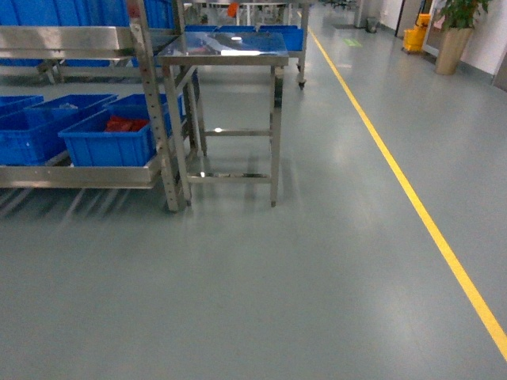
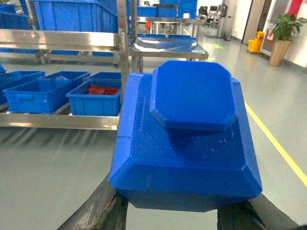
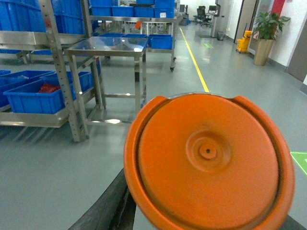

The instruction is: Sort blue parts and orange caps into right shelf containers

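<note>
The left gripper [image 2: 172, 213] is closed on a big blue plastic part [image 2: 184, 143] with angled faces and an octagonal raised top. Its two black fingers [image 2: 103, 211] press against the lower sides of the part, which fills most of the left wrist view. The right gripper [image 3: 206, 220] is closed on a round orange plastic cap [image 3: 208, 160] with a raised rim and a small hole in the centre; one black finger [image 3: 108, 213] is visible at the lower left of the cap, and the other is hidden.

In the head view neither gripper is visible. The stainless-steel shelf [image 1: 154, 103] with perforated uprights stands at the left, on the grey floor [image 1: 301, 301]. On its lower level sit rectangular blue plastic containers [image 1: 107, 142], side by side. The nearest one holds some red-orange pieces [image 1: 127, 123]. Just beside the shelf, to the right, is a plain steel table [image 1: 226, 55] with a shiny top. A yellow line [image 1: 412, 198] runs along the floor at the right. Far behind is a potted green plant [image 1: 455, 32].
</note>
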You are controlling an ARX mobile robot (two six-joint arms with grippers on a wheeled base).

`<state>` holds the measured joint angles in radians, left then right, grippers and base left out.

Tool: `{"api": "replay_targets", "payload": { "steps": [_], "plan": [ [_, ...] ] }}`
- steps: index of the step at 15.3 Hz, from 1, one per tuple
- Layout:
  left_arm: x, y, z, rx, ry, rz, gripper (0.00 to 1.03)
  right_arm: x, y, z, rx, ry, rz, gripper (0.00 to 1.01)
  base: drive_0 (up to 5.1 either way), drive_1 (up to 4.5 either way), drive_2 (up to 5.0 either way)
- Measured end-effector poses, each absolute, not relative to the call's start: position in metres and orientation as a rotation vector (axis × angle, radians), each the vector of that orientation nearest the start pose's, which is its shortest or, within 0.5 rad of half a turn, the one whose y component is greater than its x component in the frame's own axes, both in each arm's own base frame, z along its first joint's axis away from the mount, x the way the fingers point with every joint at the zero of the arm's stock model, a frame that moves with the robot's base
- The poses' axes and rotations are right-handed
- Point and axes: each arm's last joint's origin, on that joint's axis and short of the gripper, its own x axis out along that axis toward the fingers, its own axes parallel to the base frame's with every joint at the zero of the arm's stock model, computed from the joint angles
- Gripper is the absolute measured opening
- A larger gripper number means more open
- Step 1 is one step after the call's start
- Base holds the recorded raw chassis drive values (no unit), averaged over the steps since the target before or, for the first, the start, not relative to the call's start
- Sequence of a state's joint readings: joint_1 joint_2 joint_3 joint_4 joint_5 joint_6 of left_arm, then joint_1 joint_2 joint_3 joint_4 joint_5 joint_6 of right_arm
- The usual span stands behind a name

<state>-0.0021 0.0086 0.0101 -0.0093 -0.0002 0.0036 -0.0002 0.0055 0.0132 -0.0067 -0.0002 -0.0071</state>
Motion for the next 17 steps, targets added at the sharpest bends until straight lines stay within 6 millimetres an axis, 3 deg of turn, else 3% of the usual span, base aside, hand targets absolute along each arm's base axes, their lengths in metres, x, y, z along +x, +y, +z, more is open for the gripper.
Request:
{"api": "replay_targets", "payload": {
  "steps": [17],
  "plan": [
    [0.0976,-0.0002,0.1658,0.003,0.004,-0.002,0.42,0.0972,0.0000,0.1668,-0.007,0.001,0.000,0.43,0.0,4.18,-4.1]
  ]
}}
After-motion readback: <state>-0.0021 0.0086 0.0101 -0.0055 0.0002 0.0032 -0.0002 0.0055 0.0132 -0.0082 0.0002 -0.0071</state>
